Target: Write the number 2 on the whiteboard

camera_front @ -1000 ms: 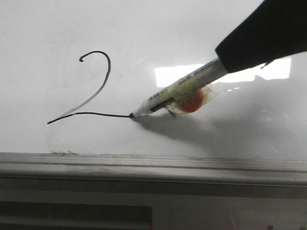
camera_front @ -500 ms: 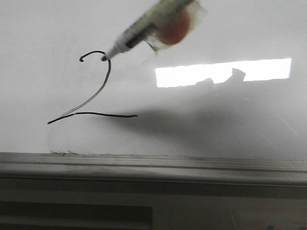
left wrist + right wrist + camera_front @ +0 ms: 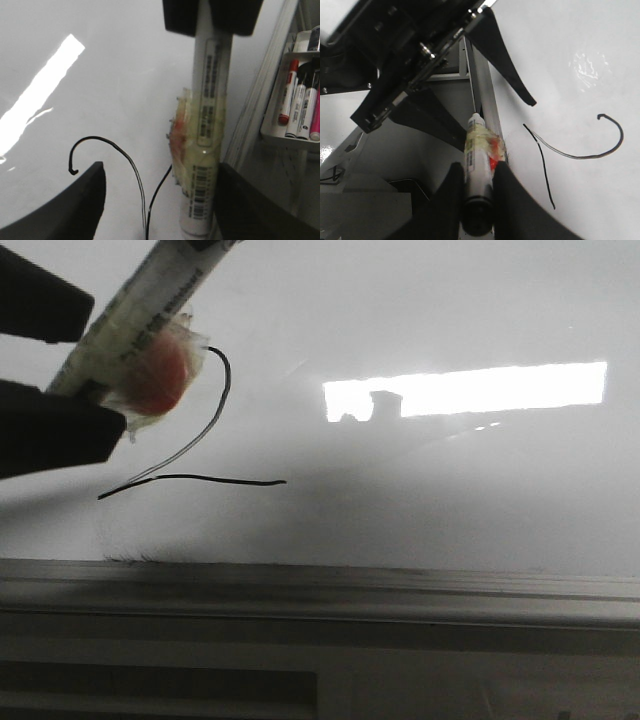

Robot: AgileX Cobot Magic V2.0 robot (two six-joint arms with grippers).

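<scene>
Front view: the number 2 (image 3: 200,478) is drawn in thin black line on the left part of the whiteboard (image 3: 450,490), above the grey bottom frame (image 3: 320,585). The base stroke and the diagonal are seen in full. The hook and part of the top curve are covered by the marker (image 3: 130,315), which is held tilted at upper left. An orange-red lump (image 3: 155,375) is taped to the marker barrel under clear tape. A bright rectangular reflection (image 3: 480,390) is seen to the right of the digit, and faint grey smudges sit under the base stroke.

The left claw (image 3: 105,360) is seen as two black fingers at the left edge, one above the marker and one below it. The fingers are spread apart and the marker runs between them. Whether either finger touches the barrel cannot be told.

Left wrist view: the marker is seen between the two spread fingers, close to one of them and well apart from the other. The far end of the barrel is clamped by a second black claw. The hook and curve of the digit are seen beside the other finger. A tray of spare markers (image 3: 295,100) is mounted past the board edge.

Right wrist view: the right claw (image 3: 480,167) is closed on the marker body, both fingers pressed against the barrel. The marker tip is lifted off the board, and the digit lies beside it.
</scene>
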